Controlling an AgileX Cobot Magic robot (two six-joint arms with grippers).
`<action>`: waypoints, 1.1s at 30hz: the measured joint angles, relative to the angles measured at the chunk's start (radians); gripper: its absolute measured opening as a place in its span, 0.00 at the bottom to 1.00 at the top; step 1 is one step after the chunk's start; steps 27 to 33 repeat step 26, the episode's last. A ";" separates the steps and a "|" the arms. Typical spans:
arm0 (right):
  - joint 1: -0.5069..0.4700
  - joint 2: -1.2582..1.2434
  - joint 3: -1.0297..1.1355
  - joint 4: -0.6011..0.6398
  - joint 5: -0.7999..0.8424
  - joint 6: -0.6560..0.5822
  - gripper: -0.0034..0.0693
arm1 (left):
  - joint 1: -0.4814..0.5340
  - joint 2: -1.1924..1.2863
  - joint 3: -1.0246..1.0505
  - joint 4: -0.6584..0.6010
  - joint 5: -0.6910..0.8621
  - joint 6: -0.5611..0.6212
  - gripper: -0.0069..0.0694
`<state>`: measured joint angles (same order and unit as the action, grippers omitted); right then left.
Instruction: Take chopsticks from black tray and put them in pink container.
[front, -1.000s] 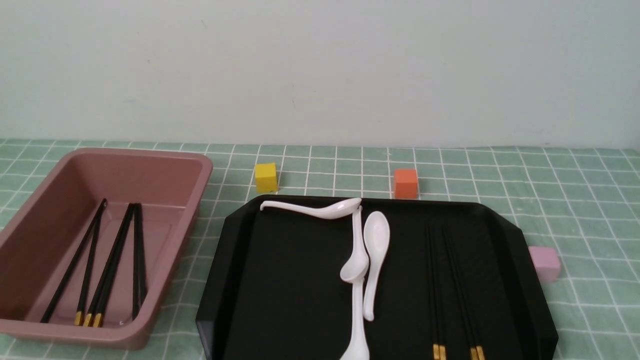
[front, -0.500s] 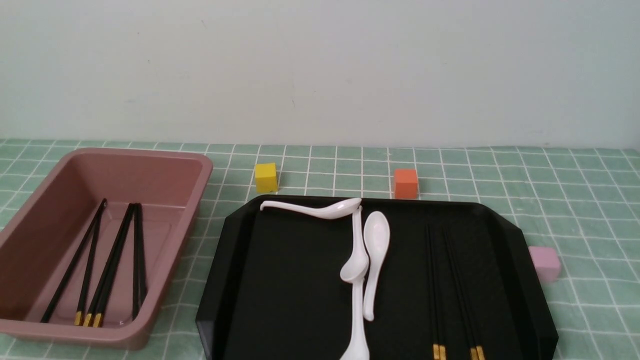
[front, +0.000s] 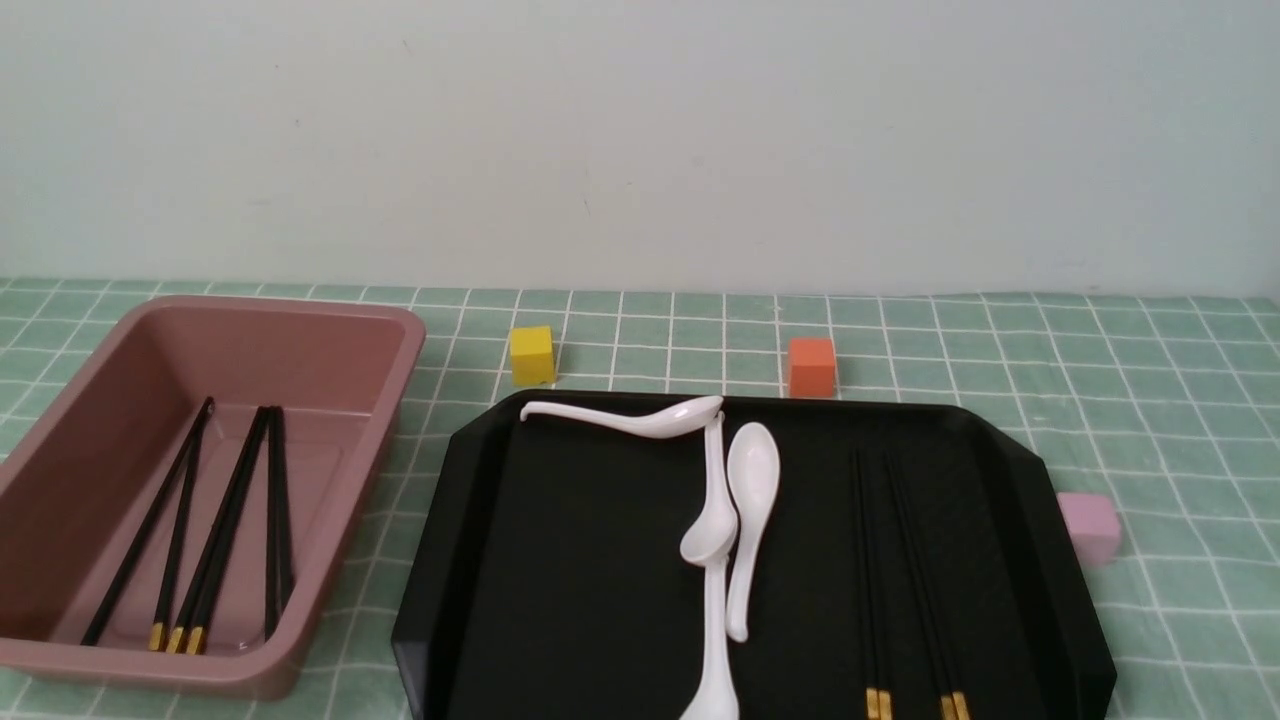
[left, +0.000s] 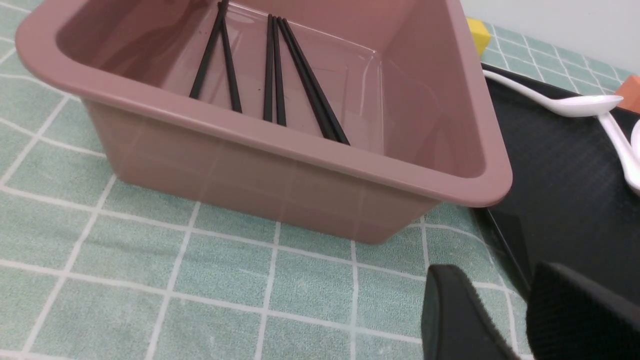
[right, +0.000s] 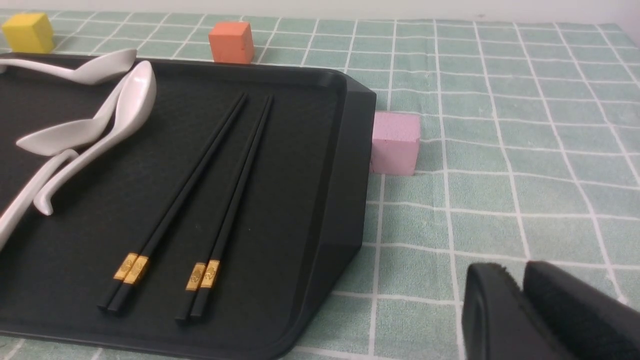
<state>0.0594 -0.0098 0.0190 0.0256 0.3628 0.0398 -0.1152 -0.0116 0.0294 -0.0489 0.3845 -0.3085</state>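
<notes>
Front view gives you a table under a green cloth (front: 1150, 400) ruled with white grid lines, running back to a plain pale wall (front: 640, 140). Your tray (front: 580, 560) sits centre, the bin (front: 330, 345) just beside it on your left. Four chopsticks (front: 905, 580) lie on the tray's right half in two pairs, gold bands toward you; more chopsticks lie inside the bin. White spoons (front: 735, 510) crowd the tray's middle. A yellow cube (front: 531, 354) and an orange cube (front: 811, 366) stand behind the tray, and a pink cube (front: 1090, 526) touches its right edge. Your left gripper (left: 520, 320) hangs over the cloth near the bin with a narrow gap between its fingers (slightly apart). Your right gripper (right: 522, 310) hovers beside the tray, fingers a little apart, empty.
</notes>
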 joint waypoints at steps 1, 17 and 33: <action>0.000 0.000 0.000 0.000 0.000 0.000 0.21 | 0.000 0.000 0.000 0.000 0.000 0.000 0.40; 0.000 0.000 0.000 -0.001 0.000 -0.002 0.24 | 0.000 0.000 0.000 0.000 0.000 -0.001 0.40; 0.000 0.000 0.000 -0.001 0.001 -0.002 0.25 | 0.000 0.000 0.000 0.000 0.000 -0.001 0.40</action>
